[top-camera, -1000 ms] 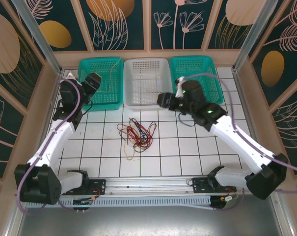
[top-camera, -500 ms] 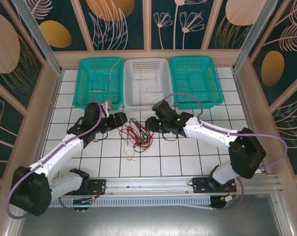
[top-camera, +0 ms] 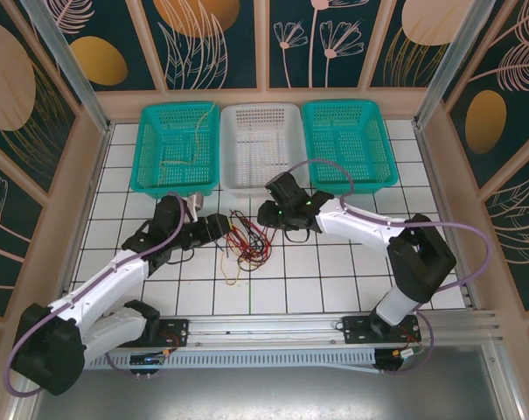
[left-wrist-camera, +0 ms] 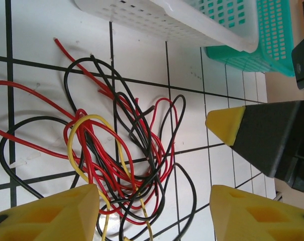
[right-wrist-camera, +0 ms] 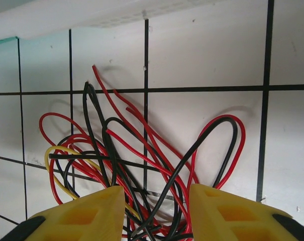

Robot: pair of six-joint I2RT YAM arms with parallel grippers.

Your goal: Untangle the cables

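Left end effector (top-camera: 219, 227): released. Its fingers (left-wrist-camera: 51, 211) stand wide apart and clamp nothing.
Cables (top-camera: 247, 241): one red, black and pale yellow tangle, flat on the worktop (top-camera: 334, 271). It lies straight ahead of the left end effector, and the nearest loops already reach into the open gap.
Yellow strand (left-wrist-camera: 84, 120): ahead and toward the left-hand finger, threaded through the red loops.
Long axis: I judge the main loops run roughly front to back, so both end effectors face the bundle's long sides from left and right.
Right end effector (top-camera: 264, 213): released. A clear gap shows between its fingers (right-wrist-camera: 76, 216), and black and red strands cross that gap unpinched.
Nearer arm: my judgement is the right, whose gap holds the denser crossing. The left is barely farther.
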